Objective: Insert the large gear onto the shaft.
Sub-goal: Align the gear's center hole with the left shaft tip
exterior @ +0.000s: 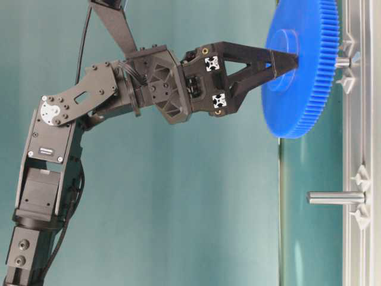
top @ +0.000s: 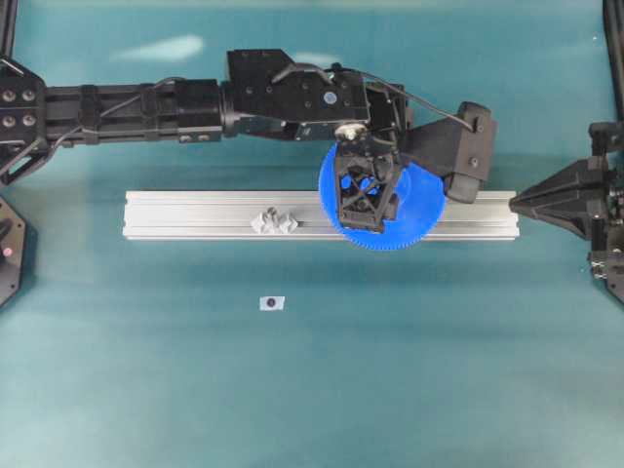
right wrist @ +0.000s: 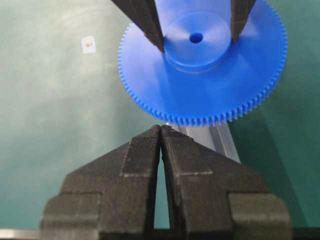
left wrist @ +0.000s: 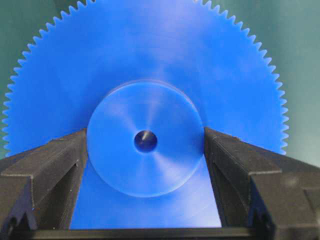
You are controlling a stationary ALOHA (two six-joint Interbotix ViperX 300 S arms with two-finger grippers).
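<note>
A: Foreground, bottom centre: right gripper (right wrist: 160, 131), black, fingertips pressed together, nothing between them.

B: Upper half of frame?

A: Large gear (right wrist: 210, 85), bright blue, fine teeth along the rim, raised round hub with centre hole near top centre. Left gripper (right wrist: 196, 37) entering from the top edge; two dark fingers (right wrist: 145, 20) set against the hub, one on each side.

B: Below the gear?

A: Silvery aluminium rail (right wrist: 220, 140) emerging from under the lower rim, running toward lower right. Shaft not discernible.

B: Elsewhere?

A: Teal table surface (right wrist: 50, 125). Small white tag (right wrist: 88, 44) with a dark spot, upper left, well apart from the gear.
</note>
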